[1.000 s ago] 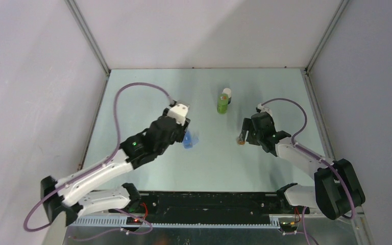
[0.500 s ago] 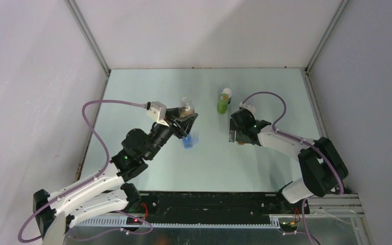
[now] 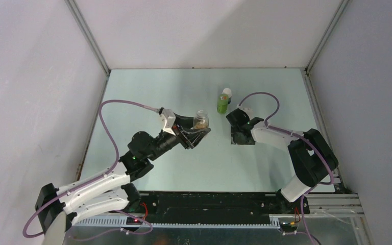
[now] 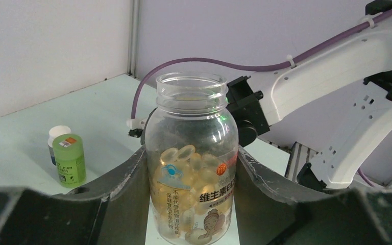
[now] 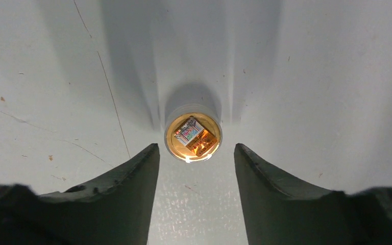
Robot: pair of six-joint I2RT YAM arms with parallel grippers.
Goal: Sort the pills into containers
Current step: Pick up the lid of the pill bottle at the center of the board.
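Left wrist: left fingers clamped on clear pill bottle, upright, uncapped. Right wrist: right fingers spread; gold-topped vial stands between their tips on tabletop, untouched.

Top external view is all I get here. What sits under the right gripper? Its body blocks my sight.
Observer: A small gold-topped container stands on the table, between the open fingers of the right gripper. Neither finger touches it.
Operator: And the bottle in the left gripper, is it capped?
Observer: No. The clear bottle clamped in the left gripper has no lid, and its mouth is open.
Operator: How full is it?
Observer: It holds yellow capsules up to about mid-height.
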